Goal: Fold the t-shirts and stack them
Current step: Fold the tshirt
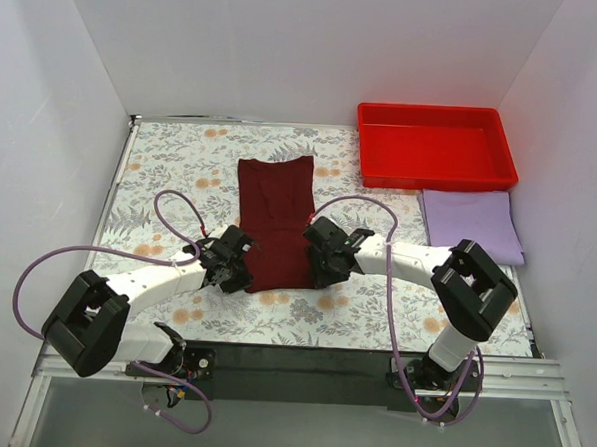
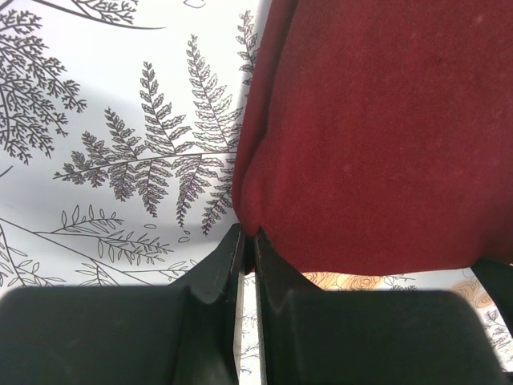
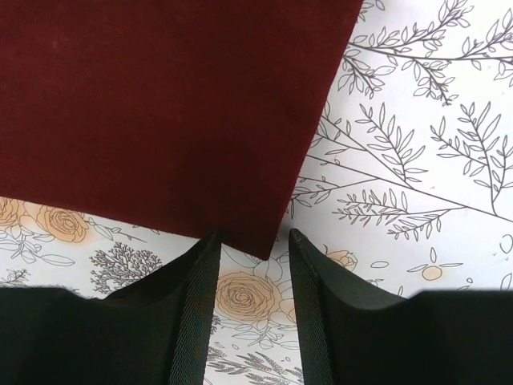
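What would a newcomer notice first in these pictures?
A dark maroon cloth shirt, folded long, lies centrally; the left gripper pinches one near corner, the open right gripper straddles the other. A bright red plastic tray sits far right, a folded lavender cloth shirt in front.

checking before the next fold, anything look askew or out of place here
Nothing stands out. The maroon t-shirt lies flat in a long strip, the folded lavender t-shirt sits neatly beside the red tray, and nothing is spilled or torn.
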Action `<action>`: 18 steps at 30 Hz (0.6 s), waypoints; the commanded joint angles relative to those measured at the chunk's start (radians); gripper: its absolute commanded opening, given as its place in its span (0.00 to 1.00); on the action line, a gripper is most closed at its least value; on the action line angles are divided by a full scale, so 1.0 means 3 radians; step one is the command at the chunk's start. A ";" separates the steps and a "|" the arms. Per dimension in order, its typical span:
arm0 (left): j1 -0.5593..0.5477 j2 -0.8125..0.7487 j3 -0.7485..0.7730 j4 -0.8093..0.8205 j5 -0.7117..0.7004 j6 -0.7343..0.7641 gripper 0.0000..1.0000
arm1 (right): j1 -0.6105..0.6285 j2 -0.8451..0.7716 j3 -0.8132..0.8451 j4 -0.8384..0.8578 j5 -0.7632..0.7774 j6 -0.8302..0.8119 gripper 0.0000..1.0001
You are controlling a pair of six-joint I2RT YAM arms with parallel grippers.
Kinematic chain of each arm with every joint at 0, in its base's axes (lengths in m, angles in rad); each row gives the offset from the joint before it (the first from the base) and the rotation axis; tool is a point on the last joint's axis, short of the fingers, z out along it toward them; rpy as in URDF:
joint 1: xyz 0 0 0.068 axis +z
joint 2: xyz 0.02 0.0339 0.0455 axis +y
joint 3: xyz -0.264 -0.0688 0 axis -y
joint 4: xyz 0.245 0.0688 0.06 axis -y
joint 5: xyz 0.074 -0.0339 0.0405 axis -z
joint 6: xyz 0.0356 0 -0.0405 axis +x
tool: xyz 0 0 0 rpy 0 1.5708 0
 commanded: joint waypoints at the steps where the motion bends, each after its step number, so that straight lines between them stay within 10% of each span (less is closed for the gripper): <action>1: -0.0039 -0.0014 -0.0122 -0.0185 0.0072 0.0014 0.00 | 0.0078 0.0183 0.0033 -0.0169 0.0069 0.0111 0.46; 14: -0.0034 -0.0147 -0.0168 -0.0195 0.0072 0.0014 0.00 | 0.0145 0.0424 -0.0049 -0.0307 0.0120 0.0157 0.30; 18: -0.0034 -0.0137 -0.0127 -0.0231 0.0164 0.0086 0.00 | 0.0150 0.0394 -0.0008 -0.0363 0.0120 0.0081 0.04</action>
